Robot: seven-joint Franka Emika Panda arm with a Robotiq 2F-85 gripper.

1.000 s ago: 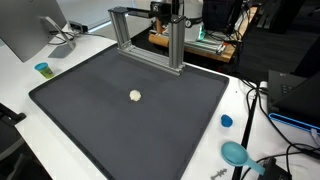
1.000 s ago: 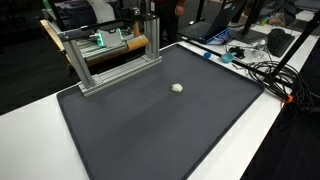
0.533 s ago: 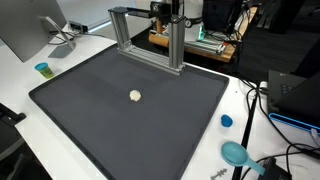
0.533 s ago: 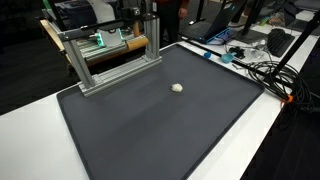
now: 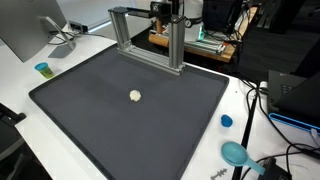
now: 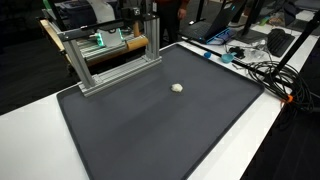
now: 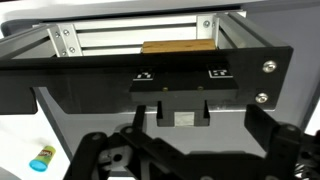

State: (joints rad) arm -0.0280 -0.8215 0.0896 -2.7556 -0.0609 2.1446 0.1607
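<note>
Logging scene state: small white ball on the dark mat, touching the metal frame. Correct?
Not quite. The ball is on the mat but not touching the frame: it lies apart from it, near the mat's middle. Both exterior views show the gap.

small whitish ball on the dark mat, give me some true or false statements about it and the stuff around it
1. The small whitish ball lies on the dark grey mat. True.
2. The ball touches the aluminium frame. False: bare mat lies between them.
3. A small blue cup stands on the white table, off the mat. True.
4. The frame has tipped over flat. False: it stands upright at the mat's far edge.
5. Two balls lie on the mat. False: both exterior views show only one.
</note>
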